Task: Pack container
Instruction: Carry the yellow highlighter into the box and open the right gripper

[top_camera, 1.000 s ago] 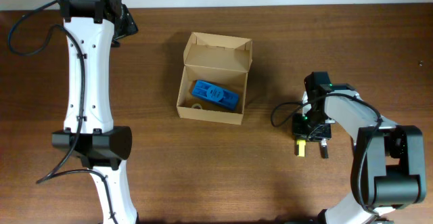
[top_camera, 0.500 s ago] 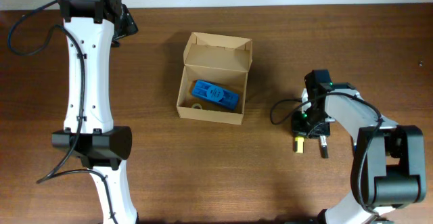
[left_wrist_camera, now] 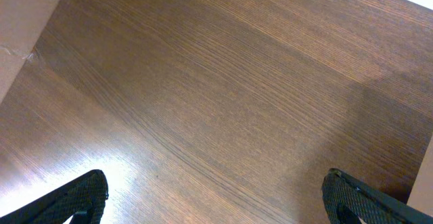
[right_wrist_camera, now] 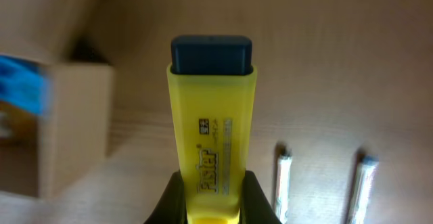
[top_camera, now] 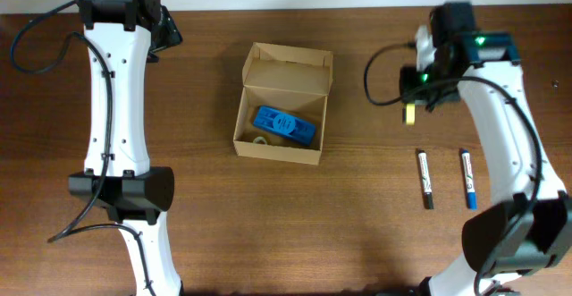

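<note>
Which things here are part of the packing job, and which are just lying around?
In the job: container, open; blue item inside it; yellow highlighter held in the right gripper.
Lying about: black marker and blue marker on the table, probably next to pack; left gripper open, idle.

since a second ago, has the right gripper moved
Yes. In the overhead view the right gripper, shut on the highlighter, has gone from level with the bottom of the box up to level with its lid, uncovering two pens.
</note>
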Tool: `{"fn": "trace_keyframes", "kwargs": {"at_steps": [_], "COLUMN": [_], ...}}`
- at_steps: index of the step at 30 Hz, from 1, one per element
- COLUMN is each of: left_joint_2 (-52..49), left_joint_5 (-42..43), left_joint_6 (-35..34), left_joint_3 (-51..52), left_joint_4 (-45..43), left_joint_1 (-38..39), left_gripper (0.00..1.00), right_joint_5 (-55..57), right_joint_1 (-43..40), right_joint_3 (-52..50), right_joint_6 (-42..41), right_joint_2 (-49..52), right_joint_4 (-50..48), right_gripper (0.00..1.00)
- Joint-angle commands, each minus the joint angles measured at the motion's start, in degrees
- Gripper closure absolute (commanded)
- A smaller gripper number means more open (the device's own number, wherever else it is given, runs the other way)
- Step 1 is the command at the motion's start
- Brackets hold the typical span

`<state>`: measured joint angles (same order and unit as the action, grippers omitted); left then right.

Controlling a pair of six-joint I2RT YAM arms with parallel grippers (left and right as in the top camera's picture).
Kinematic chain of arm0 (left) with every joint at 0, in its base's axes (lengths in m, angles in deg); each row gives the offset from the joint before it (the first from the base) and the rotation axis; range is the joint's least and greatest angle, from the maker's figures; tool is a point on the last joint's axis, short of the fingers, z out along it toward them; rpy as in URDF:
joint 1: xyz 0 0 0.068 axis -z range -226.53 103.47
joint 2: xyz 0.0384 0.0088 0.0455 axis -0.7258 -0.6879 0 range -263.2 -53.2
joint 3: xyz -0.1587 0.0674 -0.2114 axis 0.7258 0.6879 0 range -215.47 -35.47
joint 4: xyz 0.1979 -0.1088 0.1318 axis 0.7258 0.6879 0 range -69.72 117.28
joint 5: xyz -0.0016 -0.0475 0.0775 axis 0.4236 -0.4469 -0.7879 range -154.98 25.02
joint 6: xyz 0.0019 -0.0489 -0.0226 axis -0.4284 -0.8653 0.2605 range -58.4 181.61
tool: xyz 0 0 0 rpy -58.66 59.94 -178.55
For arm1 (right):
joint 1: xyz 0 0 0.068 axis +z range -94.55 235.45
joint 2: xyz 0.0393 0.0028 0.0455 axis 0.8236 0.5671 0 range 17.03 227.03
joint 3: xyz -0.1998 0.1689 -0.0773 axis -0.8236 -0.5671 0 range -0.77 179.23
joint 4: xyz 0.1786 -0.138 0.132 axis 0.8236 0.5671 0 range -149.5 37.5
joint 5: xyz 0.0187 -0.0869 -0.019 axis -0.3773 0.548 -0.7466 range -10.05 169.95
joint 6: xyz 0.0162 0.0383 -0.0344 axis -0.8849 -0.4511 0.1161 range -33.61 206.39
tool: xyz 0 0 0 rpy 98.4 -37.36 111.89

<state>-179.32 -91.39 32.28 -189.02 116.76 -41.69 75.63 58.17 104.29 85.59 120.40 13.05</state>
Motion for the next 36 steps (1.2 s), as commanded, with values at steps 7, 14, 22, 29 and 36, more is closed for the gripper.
{"fn": "trace_keyframes", "kwargs": {"at_steps": [7, 14, 22, 29, 36], "left_joint_2": [0.2, 0.2, 0.2, 0.2, 0.2], "left_joint_5": [-0.8, -0.8, -0.8, -0.8, -0.8], "left_joint_6": [0.7, 0.7, 0.7, 0.7, 0.7], "left_joint_3": [-0.5, -0.5, -0.5, -0.5, -0.5], "left_joint_4": [0.2, 0.2, 0.2, 0.2, 0.2], "left_joint_1": [-0.1, -0.1, -0.1, -0.1, -0.1], "left_gripper": [0.0, 0.0, 0.0, 0.0, 0.0], "right_joint_5": [0.0, 1.3, 1.8, 2.9, 4.4], "right_joint_1": [15.7, 30.8, 36.3, 36.4, 36.2], "right_joint_3": [16.9, 16.9, 16.9, 16.9, 16.7], "right_joint_6": [28.4, 43.7, 45.1, 45.9, 46.0], "right_joint_2": [-2.0, 0.9, 10.1, 19.9, 27.3], "right_joint_4": [4.2, -0.6, -0.7, 2.8, 5.0], "right_gripper": [0.96, 0.96, 0.96, 0.96, 0.96]}}
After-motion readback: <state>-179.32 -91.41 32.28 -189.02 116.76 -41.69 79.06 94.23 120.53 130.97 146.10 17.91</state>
